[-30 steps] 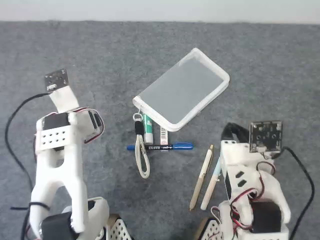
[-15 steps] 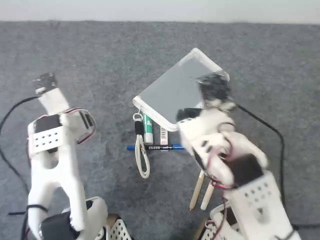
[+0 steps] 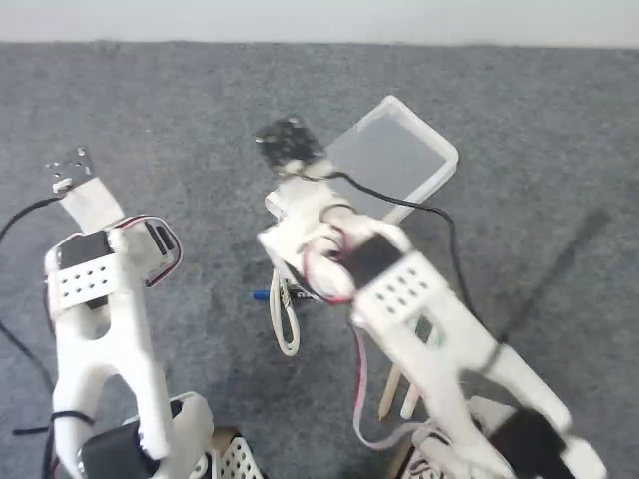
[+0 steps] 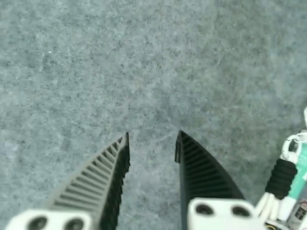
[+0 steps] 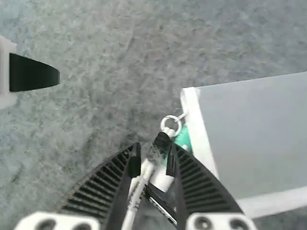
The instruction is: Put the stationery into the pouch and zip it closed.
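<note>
At the left we see the left arm [image 3: 100, 289] standing over bare grey desk [image 3: 200, 110]; its left pincer [image 4: 151, 139] is released, the two ribbed fingers well apart with nothing between them but felt. Just to its right lies the white strap [image 3: 287, 324], looped on the desk, with its black collar [image 4: 283, 177] beside a green-capped stick [image 4: 300, 163]; a blue pen [image 3: 262, 295] shows its tip next to the loop. The right arm [image 3: 399, 289] stretches across the middle, and the right pincer [image 5: 152, 151] is only narrowly parted, straddling the strap's collar and cord (whether the fingers touch them we cannot tell); the metal ring [image 5: 170, 124] sits just beyond the fingertips. The pouch [image 3: 399, 150] lies flat and tilted, its near corner beside the ring; a beige pen [image 3: 389, 394] and a white pen [image 3: 410, 402] lie together near the right arm's base, outside the pouch.
</note>
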Controlling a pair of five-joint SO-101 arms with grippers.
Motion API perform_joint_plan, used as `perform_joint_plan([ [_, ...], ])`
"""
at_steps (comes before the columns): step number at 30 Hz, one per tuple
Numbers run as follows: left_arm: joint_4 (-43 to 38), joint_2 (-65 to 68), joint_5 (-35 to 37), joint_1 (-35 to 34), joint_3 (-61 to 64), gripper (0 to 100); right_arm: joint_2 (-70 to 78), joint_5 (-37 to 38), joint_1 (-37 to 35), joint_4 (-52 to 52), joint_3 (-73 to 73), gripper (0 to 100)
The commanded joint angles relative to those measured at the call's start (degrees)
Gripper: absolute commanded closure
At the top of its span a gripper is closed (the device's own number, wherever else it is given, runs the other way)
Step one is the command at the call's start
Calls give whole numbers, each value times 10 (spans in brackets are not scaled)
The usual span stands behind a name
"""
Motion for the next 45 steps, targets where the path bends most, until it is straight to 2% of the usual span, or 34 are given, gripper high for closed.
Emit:
perform_joint_plan([
  [1,-13,-27,7,-3,-4,852,71,-40,-8,-11,-78,907],
  [14,-13,-27,7,-3,-5,852,287,-46,-14,8,-195,905],
  [18,-13,-27,7,-3,-5,852,332,-51,-14,61,-254,850],
  [20,-13,-27,7,-3,-5,852,360,-76,-14,76,-277,829],
  [26,-13,-27,7,-3,-5,852,443,-82,-14,79,-337,831],
  [37,-13,-27,6,-3,-3,852,514,-71,-11,81,-375,879],
  [40,-13,-27,6,-3,-3,852,517,-71,-11,115,-390,888],
  [44,-13,-27,5,-3,-2,852,513,-70,-11,153,-409,998],
  [45,-13,-27,5,-3,-2,852,513,-66,-11,162,-409,990],
])
